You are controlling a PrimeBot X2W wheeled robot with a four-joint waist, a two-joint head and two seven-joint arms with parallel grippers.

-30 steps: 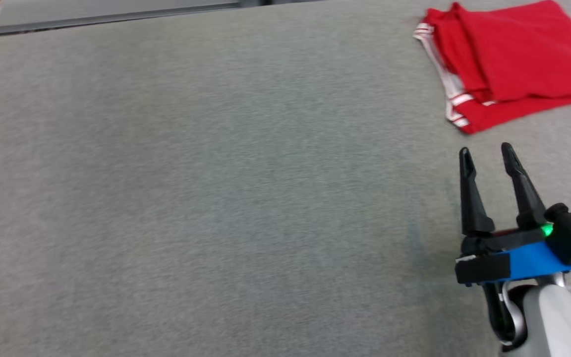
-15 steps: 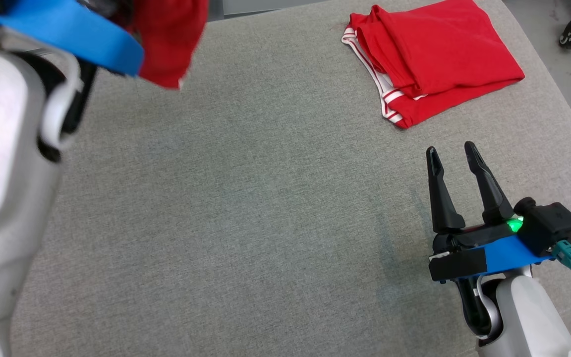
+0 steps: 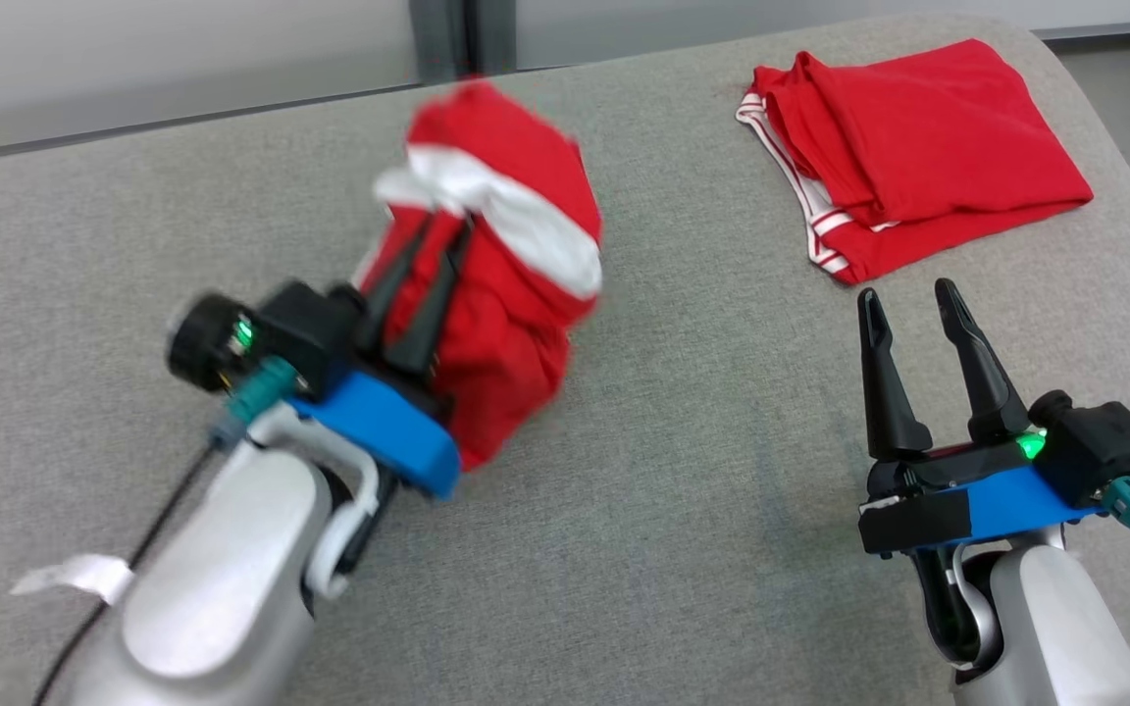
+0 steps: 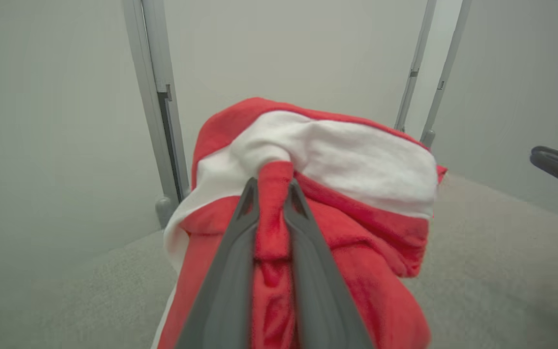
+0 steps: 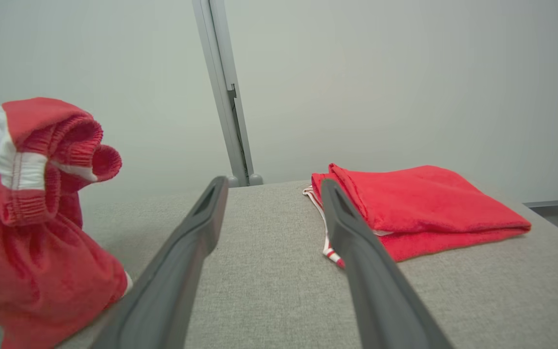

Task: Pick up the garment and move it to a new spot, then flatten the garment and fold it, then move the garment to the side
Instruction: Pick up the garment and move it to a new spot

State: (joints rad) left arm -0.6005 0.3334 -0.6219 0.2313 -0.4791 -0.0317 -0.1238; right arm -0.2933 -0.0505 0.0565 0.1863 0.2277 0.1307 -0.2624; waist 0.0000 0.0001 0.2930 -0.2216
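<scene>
My left tool (image 3: 447, 226) is pinched nearly closed on a fold of the red garment (image 3: 516, 294) with a white band. The garment is bunched around the fingers over the grey bench (image 3: 673, 510), toward eleven o'clock in the head view. I cannot tell whether its lower end touches the bench. My right tool (image 3: 904, 291), at four o'clock, is spread wide and holds nothing. At its twelve o'clock a folded red cloth (image 3: 928, 147) lies flat on the bench.

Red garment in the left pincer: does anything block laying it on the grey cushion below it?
Nothing visible does. The held garment hangs over bare cushion; the folded red pile and right pincer stand apart, rightward.
</scene>
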